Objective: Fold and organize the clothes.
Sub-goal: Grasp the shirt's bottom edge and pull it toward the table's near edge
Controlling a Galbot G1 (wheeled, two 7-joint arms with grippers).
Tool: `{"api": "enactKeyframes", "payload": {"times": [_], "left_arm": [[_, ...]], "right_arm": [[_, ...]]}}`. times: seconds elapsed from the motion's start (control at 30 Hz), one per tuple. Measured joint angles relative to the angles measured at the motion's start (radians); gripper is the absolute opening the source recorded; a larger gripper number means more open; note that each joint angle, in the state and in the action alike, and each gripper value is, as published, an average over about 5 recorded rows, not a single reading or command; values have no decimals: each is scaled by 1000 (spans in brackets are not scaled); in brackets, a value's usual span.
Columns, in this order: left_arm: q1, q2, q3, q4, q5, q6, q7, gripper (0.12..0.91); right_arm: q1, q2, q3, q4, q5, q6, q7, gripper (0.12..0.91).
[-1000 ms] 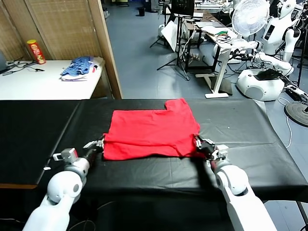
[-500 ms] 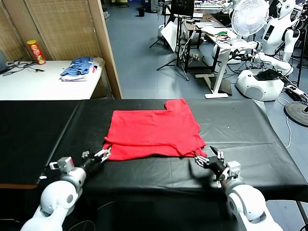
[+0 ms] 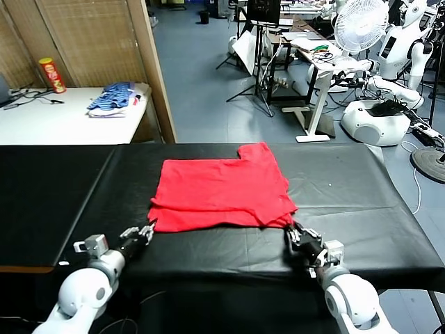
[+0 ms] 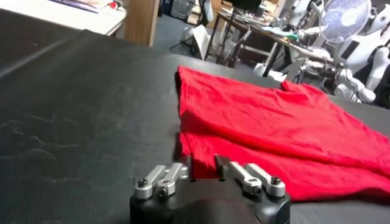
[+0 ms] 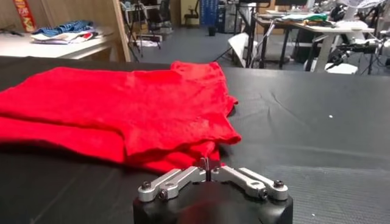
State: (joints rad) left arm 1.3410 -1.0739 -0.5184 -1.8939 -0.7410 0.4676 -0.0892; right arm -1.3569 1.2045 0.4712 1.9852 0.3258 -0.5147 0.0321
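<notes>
One crumpled red cotton T-shirt (image 3: 221, 194), folded

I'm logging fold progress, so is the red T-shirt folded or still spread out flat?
Folded. The red T-shirt lies on the black table doubled over, an upper layer's edge running above its near hem, and one sleeve sticks out at the far side.

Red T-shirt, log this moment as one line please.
red T-shirt: folded, flat on black table | left gripper: closing, near corner | right gripper: shut, near corner
</notes>
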Motion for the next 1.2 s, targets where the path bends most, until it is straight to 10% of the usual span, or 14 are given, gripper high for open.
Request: {"api": "enactKeyframes", "payload": {"times": [0.73, 0.97, 1.2], "left_arm": [[231, 127, -62, -225, 200, -6, -30, 125], [296, 129, -86, -279, 171, 31, -67, 157], [327, 140, -117, -341, 132, 115, -106, 503]], "right_arm": [[-236, -27, 45, 247, 34, -149, 16, 130], [-269, -61, 76, 302, 50, -158, -15, 448], [-235, -105, 144, 334, 170, -154, 7, 770]]}}
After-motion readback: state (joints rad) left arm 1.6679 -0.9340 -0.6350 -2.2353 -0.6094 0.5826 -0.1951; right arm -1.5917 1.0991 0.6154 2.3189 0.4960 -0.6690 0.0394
